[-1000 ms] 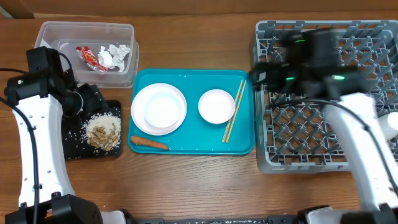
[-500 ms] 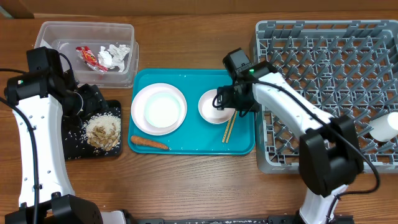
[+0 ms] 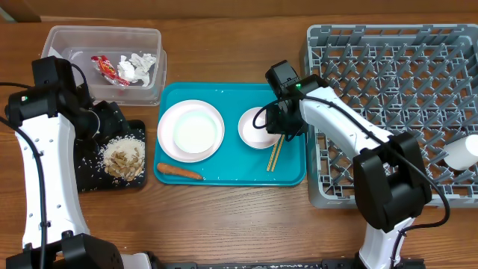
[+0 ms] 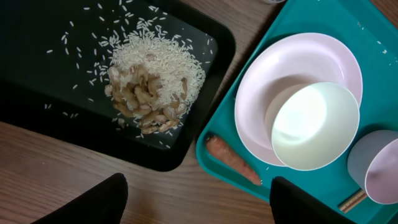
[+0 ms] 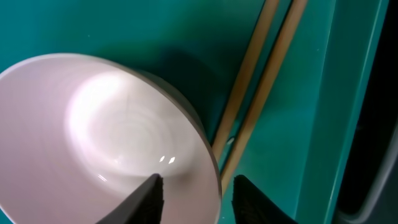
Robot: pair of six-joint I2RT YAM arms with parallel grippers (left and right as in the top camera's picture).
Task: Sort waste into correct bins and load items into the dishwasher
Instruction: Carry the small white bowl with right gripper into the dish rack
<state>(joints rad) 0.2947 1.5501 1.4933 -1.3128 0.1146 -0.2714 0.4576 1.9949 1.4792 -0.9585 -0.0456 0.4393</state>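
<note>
A small white bowl (image 3: 258,128) sits on the teal tray (image 3: 231,97) beside a pair of wooden chopsticks (image 3: 280,134). My right gripper (image 3: 278,123) is down at that bowl's right rim. In the right wrist view, one finger is inside the bowl (image 5: 112,137) and the other outside it, by the chopsticks (image 5: 261,81). The right gripper (image 5: 198,186) is narrowly open astride the rim. My left gripper (image 4: 199,205) hangs open over the black tray (image 4: 37,74) of food scraps (image 4: 152,87).
A wide plate (image 3: 166,127) with a bowl (image 3: 196,133) on it lies at the tray's left. The clear tub (image 3: 75,33) at the back left holds a red wrapper (image 3: 106,69) and crumpled paper (image 3: 138,66). The grey dish rack (image 3: 396,112) fills the right side, a white dish (image 3: 463,153) at its edge.
My right arm swung from over the dish rack to the teal tray, came down at the small bowl's rim, and its jaws narrowed. The left arm has not moved.
</note>
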